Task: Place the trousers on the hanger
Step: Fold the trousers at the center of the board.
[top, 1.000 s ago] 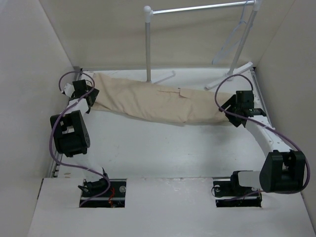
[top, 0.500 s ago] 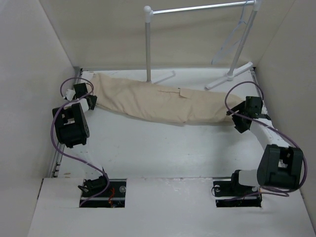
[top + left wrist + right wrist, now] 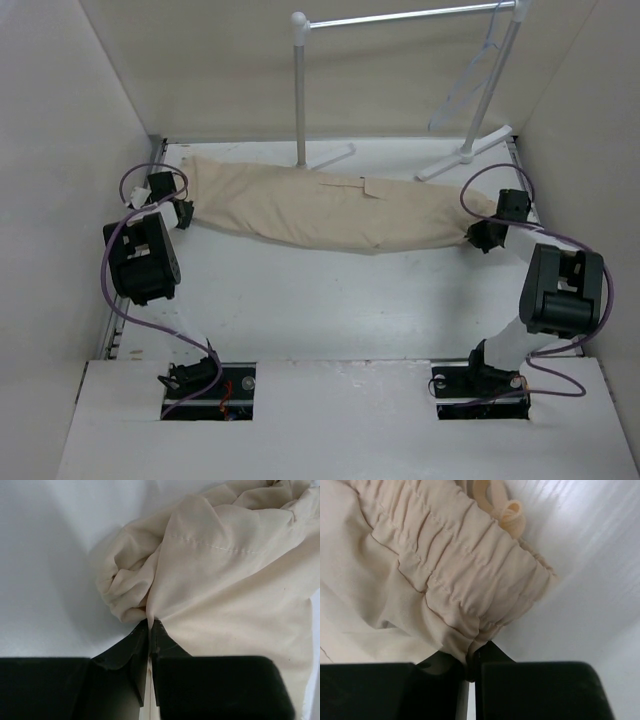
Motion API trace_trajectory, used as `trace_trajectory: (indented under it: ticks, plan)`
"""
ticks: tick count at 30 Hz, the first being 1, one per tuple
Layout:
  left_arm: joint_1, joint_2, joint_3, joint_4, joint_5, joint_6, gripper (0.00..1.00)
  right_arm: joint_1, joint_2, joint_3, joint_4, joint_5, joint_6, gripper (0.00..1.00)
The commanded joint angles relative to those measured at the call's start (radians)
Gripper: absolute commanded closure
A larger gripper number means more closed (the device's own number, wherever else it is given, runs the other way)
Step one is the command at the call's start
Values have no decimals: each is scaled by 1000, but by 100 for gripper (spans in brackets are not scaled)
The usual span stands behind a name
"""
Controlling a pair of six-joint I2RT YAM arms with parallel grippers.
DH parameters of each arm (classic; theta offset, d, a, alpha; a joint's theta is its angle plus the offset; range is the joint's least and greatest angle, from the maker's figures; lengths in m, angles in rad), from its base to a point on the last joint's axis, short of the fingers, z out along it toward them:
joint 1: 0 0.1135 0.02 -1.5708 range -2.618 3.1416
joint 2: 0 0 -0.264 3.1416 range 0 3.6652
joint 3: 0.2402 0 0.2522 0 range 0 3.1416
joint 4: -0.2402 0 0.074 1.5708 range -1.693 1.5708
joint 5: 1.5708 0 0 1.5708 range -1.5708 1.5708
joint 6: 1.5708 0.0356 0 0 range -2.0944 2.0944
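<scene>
The beige trousers (image 3: 330,208) lie stretched across the back of the table, folded lengthwise, a pocket flap on top. My left gripper (image 3: 182,212) is shut on the cuff end at the left; its wrist view shows bunched cloth (image 3: 210,575) pinched between the fingertips (image 3: 150,625). My right gripper (image 3: 482,236) is shut on the elastic waistband (image 3: 465,580) at the right end, the gathered edge caught between its jaws (image 3: 471,655). The thin pale wire hanger (image 3: 470,85) hangs from the right end of the rack's rail, above and behind the waistband.
A white rack stands behind the trousers: a post (image 3: 299,90) at centre-left, a slanted post (image 3: 495,80) at right, a rail (image 3: 410,16) across, feet (image 3: 465,155) on the table. White walls close in on both sides. A drawstring loop (image 3: 512,512) lies by the waistband.
Both grippers have come down onto the trousers' ends and closed on the cloth. The right arm has shifted, its elbow now farther from the base; the trousers have barely shifted.
</scene>
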Motion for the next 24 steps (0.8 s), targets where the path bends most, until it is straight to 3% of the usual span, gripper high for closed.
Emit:
trace_trajectory:
  ticks: [1, 5, 13, 17, 19, 22, 24]
  plan:
    - [5, -157, -44, -143, -122, 37, 96, -30, -117, -22, -1, 88, 33, 93]
    - [-21, -298, -109, -244, -257, 92, 97, -69, -256, -70, -91, 150, 48, 95]
    - [5, -570, -305, -453, -381, 105, 96, -173, -486, -171, -228, 119, 37, 96]
    - [-9, -696, -435, -549, -429, 97, 92, -173, -607, -278, -286, 85, 42, 91]
    - [9, -759, -501, -580, -426, 93, 84, -195, -648, -314, -306, 87, 28, 78]
    - [38, -857, -548, -622, -420, 96, 55, -192, -691, -280, -350, 102, -10, 36]
    - [19, -927, -528, -648, -418, 89, 39, -179, -745, -221, -412, 142, -26, 24]
